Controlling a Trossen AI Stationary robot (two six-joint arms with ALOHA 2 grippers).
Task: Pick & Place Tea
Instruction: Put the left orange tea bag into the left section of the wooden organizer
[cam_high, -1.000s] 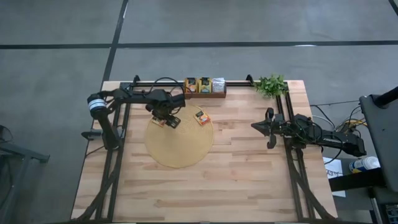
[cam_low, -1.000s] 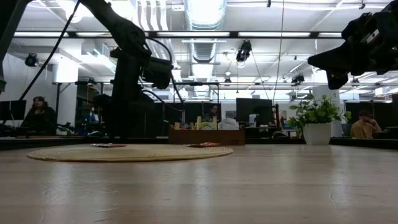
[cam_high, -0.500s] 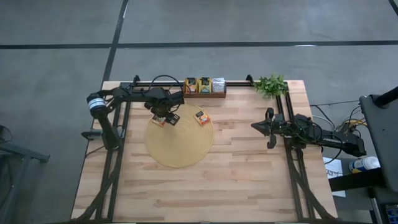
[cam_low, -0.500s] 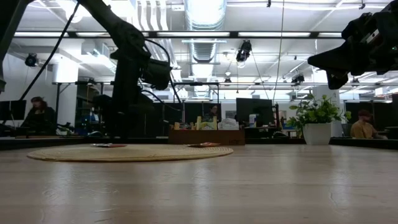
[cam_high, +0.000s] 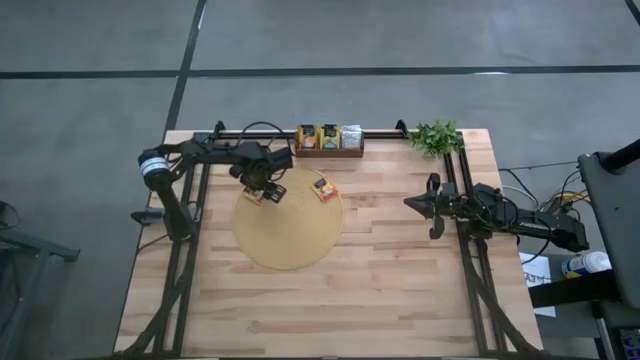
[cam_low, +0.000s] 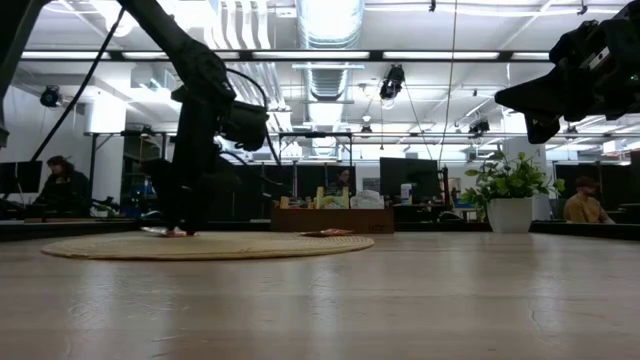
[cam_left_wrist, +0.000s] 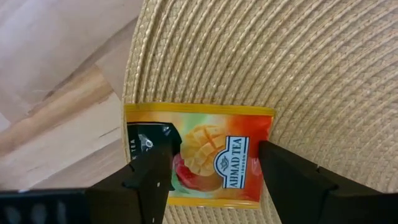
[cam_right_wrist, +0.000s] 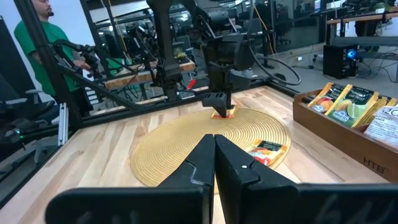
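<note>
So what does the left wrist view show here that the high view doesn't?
Only the left wrist view: the print on the orange sachet, a mango picture and a tea brand label, with the left gripper jaws open on either side of it. Only the high view: the wooden tray, a second sachet, the plant, and the right gripper waiting apart. Both show the round mat and the sachet at its edge.

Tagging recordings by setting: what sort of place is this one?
Probably an open-plan lab or office: exposed ceiling ducts, rows of desks with monitors, and a person seated beyond the wooden table.
</note>
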